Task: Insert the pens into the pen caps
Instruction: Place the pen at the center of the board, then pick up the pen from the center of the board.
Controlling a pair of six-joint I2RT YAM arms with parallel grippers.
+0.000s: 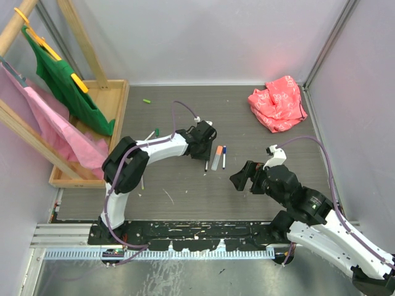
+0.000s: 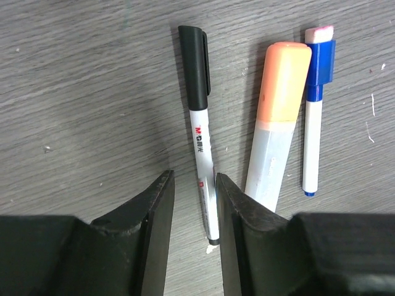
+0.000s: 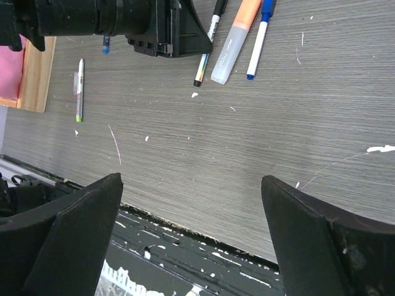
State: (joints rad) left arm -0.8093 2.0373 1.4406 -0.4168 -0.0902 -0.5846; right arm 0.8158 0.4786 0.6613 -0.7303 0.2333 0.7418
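Eyes on the slim white pen with a black clip cap (image 2: 200, 132). It lies flat on the grey wood-grain table (image 2: 92, 92) with its cap on. The capped end points away from the left gripper (image 2: 192, 179), and the tail end sits right between the 2 black fingers. Those jaws stand partly apart, not clamped. A clear strip of table shows between the pen and 1 finger. The barrel runs right along the other finger's edge, and I can't tell whether they touch.

Just beside it lies the fat grey highlighter with an orange cap (image 2: 278, 117), also capped. Next over is the thin white marker with a blue cap (image 2: 313, 117), which has a pale pad on top of the cap. That makes 3 pens in a close row, roughly parallel, near the middle of the table.

Moving outward, a small green cap (image 1: 147, 100) lies alone toward the far side, well apart from the row. A white pen with a green end (image 3: 79, 92) lies beside the left arm, near the base of the wooden rack (image 1: 86, 43).

The right gripper (image 3: 191, 180) hangs over bare table on the near right side of the row. Its fingers are spread wide with nothing between them.

At the edges, a crumpled red plastic bag (image 1: 279, 103) sits in the far right corner. A green cloth (image 1: 68, 86) and a pink cloth (image 1: 49, 129) hang on the rack at far left.
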